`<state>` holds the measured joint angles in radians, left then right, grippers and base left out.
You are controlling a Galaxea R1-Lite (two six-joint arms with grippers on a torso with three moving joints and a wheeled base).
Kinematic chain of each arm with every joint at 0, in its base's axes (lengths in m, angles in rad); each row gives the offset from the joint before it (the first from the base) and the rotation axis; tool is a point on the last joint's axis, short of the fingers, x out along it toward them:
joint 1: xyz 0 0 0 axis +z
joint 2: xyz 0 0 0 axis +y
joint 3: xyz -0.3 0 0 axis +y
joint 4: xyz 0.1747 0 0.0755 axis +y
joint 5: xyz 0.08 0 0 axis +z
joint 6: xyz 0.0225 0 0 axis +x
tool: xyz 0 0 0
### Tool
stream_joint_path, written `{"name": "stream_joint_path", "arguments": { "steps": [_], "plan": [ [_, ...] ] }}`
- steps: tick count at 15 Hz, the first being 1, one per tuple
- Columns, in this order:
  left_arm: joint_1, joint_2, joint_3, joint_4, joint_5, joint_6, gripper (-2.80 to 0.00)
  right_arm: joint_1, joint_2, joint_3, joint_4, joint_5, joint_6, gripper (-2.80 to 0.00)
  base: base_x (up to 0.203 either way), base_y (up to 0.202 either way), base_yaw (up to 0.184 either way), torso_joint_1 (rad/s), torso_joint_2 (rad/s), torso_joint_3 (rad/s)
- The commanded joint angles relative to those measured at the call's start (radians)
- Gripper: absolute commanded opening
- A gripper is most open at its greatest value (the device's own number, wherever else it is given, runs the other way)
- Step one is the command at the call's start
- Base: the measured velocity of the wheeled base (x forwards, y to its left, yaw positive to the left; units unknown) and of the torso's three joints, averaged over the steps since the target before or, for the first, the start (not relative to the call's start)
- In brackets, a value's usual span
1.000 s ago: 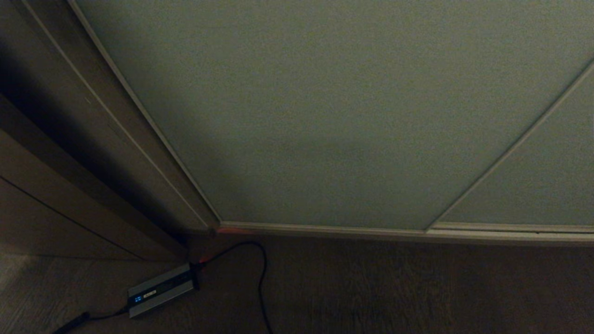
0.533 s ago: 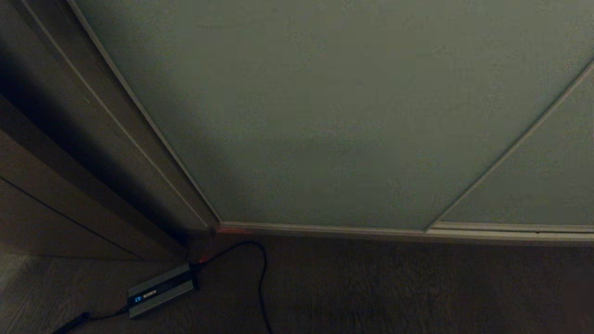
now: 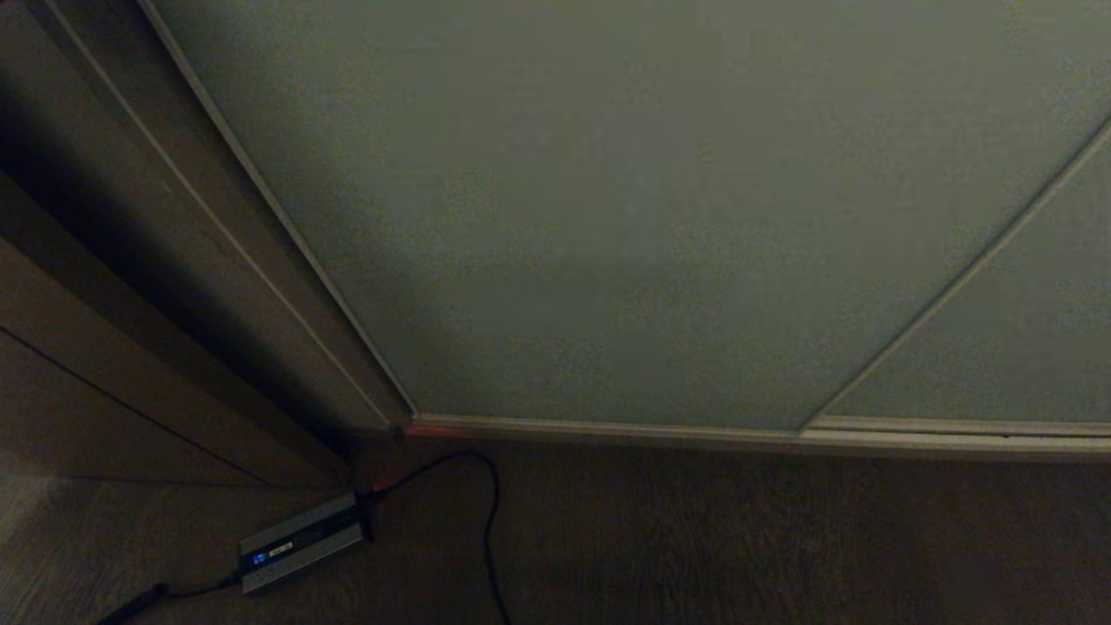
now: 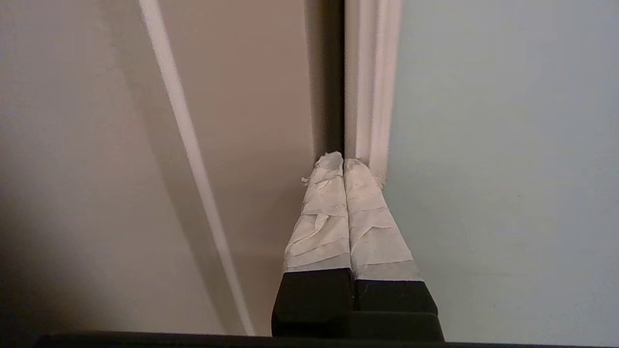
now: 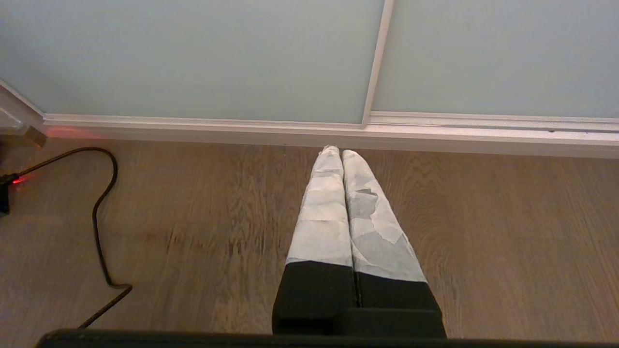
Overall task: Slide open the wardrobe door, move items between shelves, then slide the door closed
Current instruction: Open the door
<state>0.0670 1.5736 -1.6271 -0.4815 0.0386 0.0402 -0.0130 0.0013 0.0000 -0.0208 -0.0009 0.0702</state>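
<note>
- left wrist view: left gripper (image 4: 344, 162), fingers pressed together, tips at the door (image 4: 503, 169) frame edge, centre of frame.
- step: opening the door (image 3: 642, 217), just open a crack; next likely a further sideways push.
- right gripper (image 5: 337, 153) pressed together, over floor (image 5: 217, 232).

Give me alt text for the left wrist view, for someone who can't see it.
The left pincer, its taped fingers shut together, points at the dark gap beside the light metal frame edge of the sliding wardrobe door. A brown side board stands on the gap's other side.
</note>
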Motion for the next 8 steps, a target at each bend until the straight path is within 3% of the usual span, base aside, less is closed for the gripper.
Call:
{"name": "stream_joint_path", "arguments": {
  "steps": [1,4,8],
  "plan": [
    [-0.03,0.005,-0.013,0.025,-0.003,0.0,-2.8,-0.001,0.0,0.003,-0.001,-0.001,0.001,-2.8,0.0,0.0,0.0,0.0,0.0,0.0],
    [-0.087,-0.009,-0.022,0.051,-0.003,0.003,-2.8,0.001,0.0,0.003,-0.001,-0.001,0.0,-2.8,0.0,0.0,0.0,0.0,0.0,0.0],
    [-0.093,-0.11,0.029,0.061,-0.002,0.006,-2.8,0.001,0.0,0.003,-0.001,-0.001,0.0,-2.8,0.0,0.0,0.0,0.0,0.0,0.0]
  ]
}}
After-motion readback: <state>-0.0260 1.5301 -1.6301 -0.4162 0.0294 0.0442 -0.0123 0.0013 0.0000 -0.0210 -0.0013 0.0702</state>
